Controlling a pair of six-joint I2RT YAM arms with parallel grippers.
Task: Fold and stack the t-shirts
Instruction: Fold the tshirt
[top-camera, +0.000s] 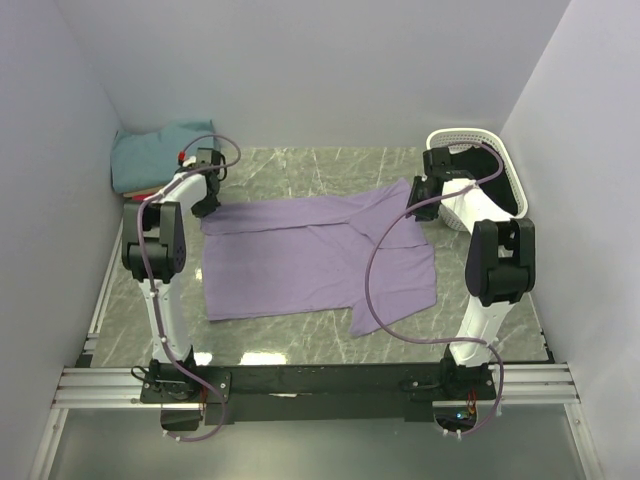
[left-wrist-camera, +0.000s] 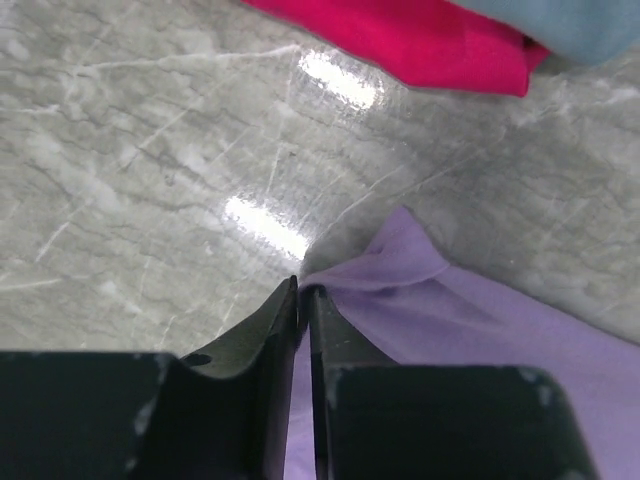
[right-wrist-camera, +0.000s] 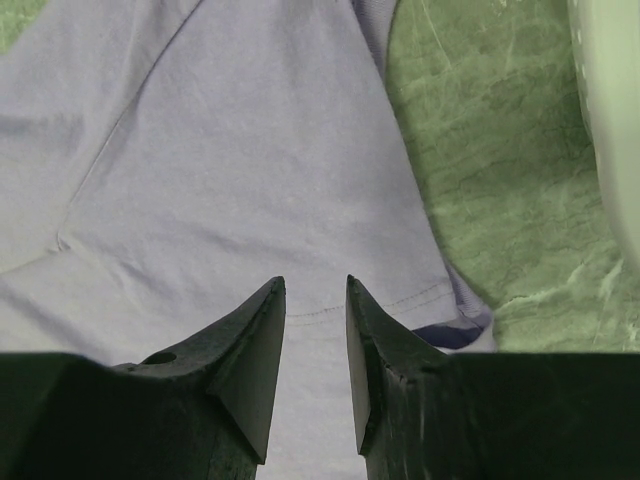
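Note:
A large lavender t-shirt (top-camera: 310, 262) lies spread flat on the marble table, and also shows in the left wrist view (left-wrist-camera: 480, 330). My left gripper (top-camera: 207, 203) is at its far left corner; the jaws (left-wrist-camera: 302, 290) are shut on that corner of the cloth. My right gripper (top-camera: 424, 203) is at the shirt's far right corner; its jaws (right-wrist-camera: 315, 285) stand a little apart just over the stitched hem (right-wrist-camera: 400, 300), holding nothing. A folded teal t-shirt (top-camera: 155, 155) lies in the far left corner on top of a red one (left-wrist-camera: 420, 40). I can make out an edge of the tan one beneath the teal.
A white plastic basket (top-camera: 482, 165) stands at the far right against the wall, close to my right arm. White walls close in the table on three sides. Purple cables loop off both arms, the right one (top-camera: 372, 270) hanging over the shirt.

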